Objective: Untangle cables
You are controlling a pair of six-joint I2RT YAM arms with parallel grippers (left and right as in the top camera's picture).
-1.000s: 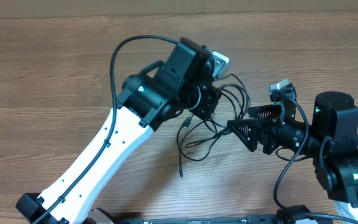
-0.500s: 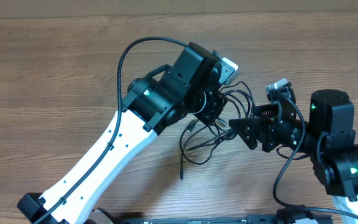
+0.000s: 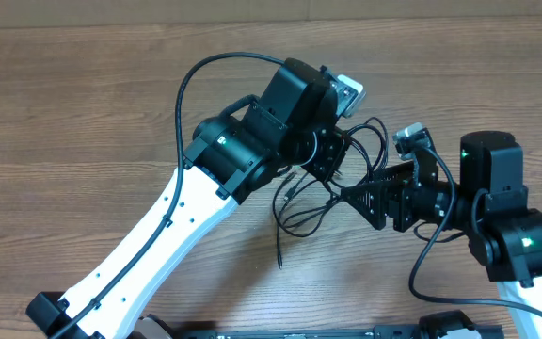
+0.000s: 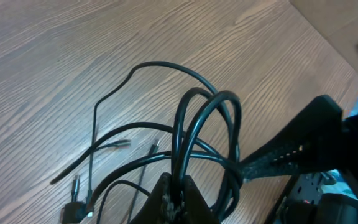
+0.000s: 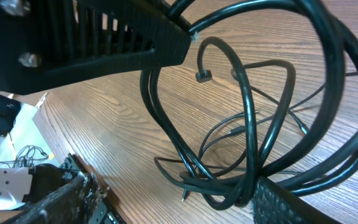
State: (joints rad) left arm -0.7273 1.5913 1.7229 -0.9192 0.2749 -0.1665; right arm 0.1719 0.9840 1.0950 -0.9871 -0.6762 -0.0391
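You get nothing readable here — no text, label or number shows on the cables or the table.

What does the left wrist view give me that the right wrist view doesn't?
Left wrist only: the left end effector shut on the thin black cables. Right wrist only: the right end effector open, with cable loops passing between its fingers. Both: the raised loop bundle and loose plug tips on the brown wooden table.

White link on the left arm, black joint housings, thick black wire alongside. Right arm black with green lights, perhaps white lower down.
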